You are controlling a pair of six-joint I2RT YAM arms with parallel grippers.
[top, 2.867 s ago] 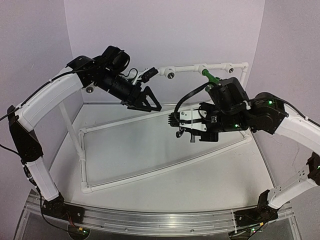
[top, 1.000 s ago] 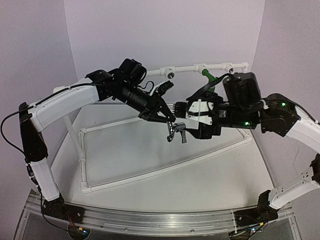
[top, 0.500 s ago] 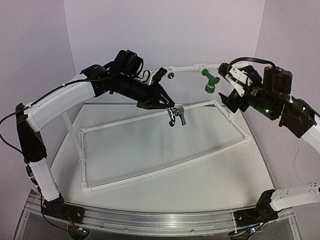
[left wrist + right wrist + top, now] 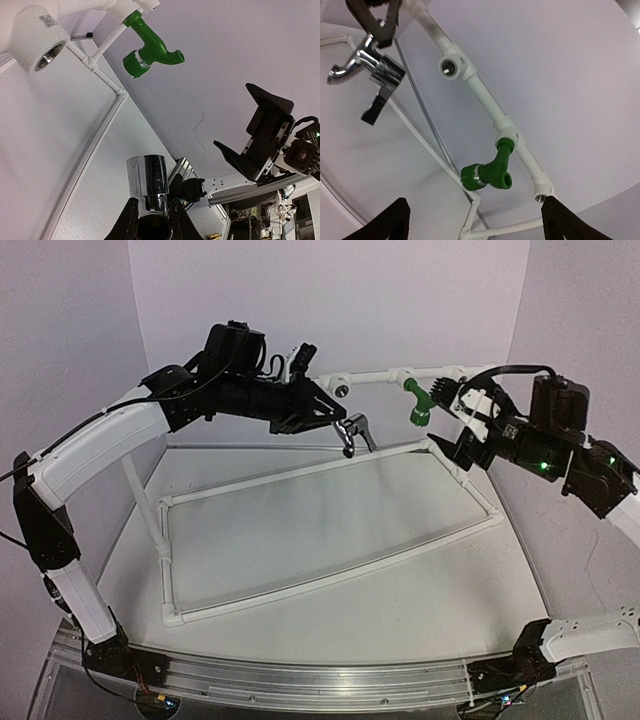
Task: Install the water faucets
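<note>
- White table [image 4: 330,640] with pale lilac walls behind it. A white pipe rail [image 4: 375,376] runs across the back, raised above the table.
- Top view: the left gripper [image 4: 338,420] is clamped on the chrome faucet [image 4: 353,430]. It holds the faucet in the air just below the rail, under an open fitting [image 4: 342,389], not touching it.
- Top view: the chrome faucet's spout and little lever point down and to the right.
- Top view: the green faucet [image 4: 418,400] sits on the rail to the right of that fitting, its body slanting down from the rail.
- Top view: the right gripper [image 4: 463,426] is just right of the green faucet and below the rail's right end. Its jaws are spread wide and hold nothing.
- Left wrist view: both fingers [image 4: 128,222] pinch the chrome faucet [image 4: 147,187] at its base, handle end up.
- Left wrist view: the open fitting [image 4: 40,45] is up in the left corner, well apart from the faucet.
- Left wrist view: the green faucet [image 4: 150,52] hangs from the rail further along, and the right gripper's spread black jaws show past it.
- Right wrist view: its own fingertips [image 4: 385,222] stand far apart at the bottom corners, with nothing between them.
- Right wrist view: the green faucet [image 4: 490,172] hangs off the rail [image 4: 485,97] between two fittings.
- Right wrist view: the chrome faucet [image 4: 375,65] is left of the rail, near the open fitting [image 4: 451,66], pinched from above by the left gripper.
</note>
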